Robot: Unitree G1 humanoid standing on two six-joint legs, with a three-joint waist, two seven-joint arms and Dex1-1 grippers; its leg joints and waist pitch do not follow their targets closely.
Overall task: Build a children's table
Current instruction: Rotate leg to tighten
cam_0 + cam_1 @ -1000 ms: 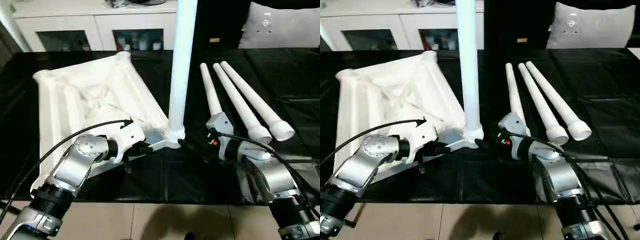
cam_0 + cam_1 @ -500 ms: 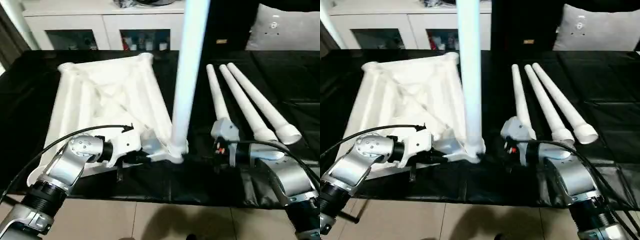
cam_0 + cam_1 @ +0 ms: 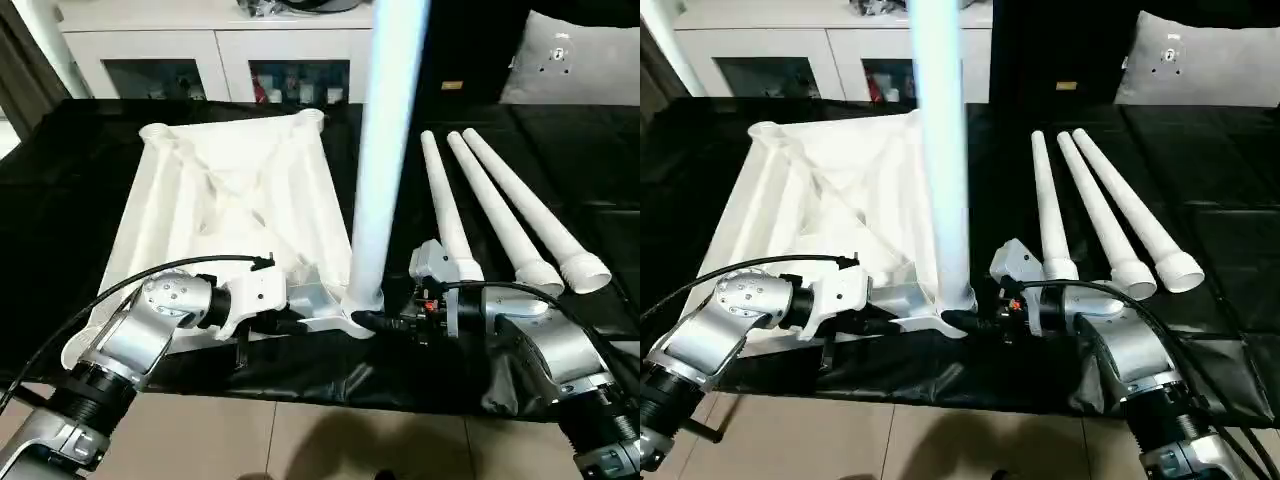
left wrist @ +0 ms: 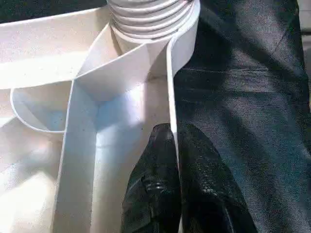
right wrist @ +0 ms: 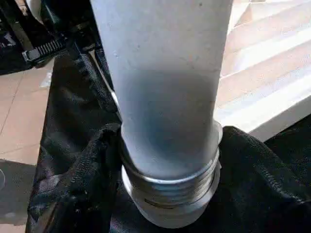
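Right gripper (image 3: 372, 320) now at upright leg (image 3: 385, 150) base, left gripper (image 4: 174, 145) pinching tabletop (image 3: 225, 200) rim

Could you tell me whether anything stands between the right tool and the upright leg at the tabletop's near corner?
Nothing visible does. The right tool reaches straight to the base of the upright leg, standing in the tabletop's near corner socket, over bare black cloth.

A: Tabletop (image 3: 215, 215) state?
B: White, ribbed underside up, lying flat. One leg (image 3: 385, 150) upright in its near corner socket (image 5: 170, 204); three legs (image 3: 505, 215) lie side by side just beside it.
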